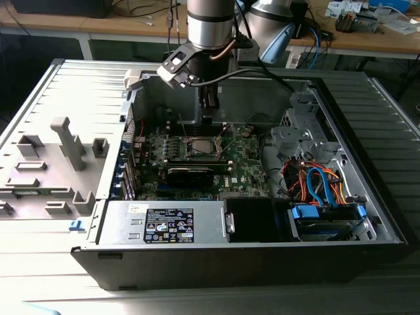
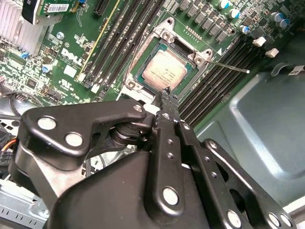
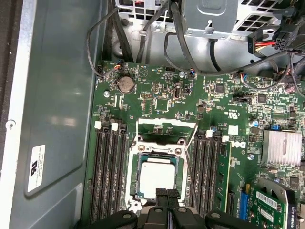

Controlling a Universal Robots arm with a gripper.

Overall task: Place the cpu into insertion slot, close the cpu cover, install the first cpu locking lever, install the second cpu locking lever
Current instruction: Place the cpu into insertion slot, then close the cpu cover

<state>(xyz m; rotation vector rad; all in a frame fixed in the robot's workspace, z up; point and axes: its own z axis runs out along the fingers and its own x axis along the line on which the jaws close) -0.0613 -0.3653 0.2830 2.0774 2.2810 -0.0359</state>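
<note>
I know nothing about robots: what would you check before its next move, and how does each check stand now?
1. The cpu lies in the slot: ok.
2. The cpu sits fully flat: cannot tell.
3. The cover is closed: not ok, it stands open.
4. The lever is latched: not ok, it juts out free.
5. The end effector is empty: ok, shut on nothing.

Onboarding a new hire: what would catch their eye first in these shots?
In the first wrist view, the silvery cpu lies in the insertion slot on the green board, and the cpu cover is open. The black pincer, shut, sits at the socket's edge. In the exterior view, the arm reaches down into the open computer case.
</note>
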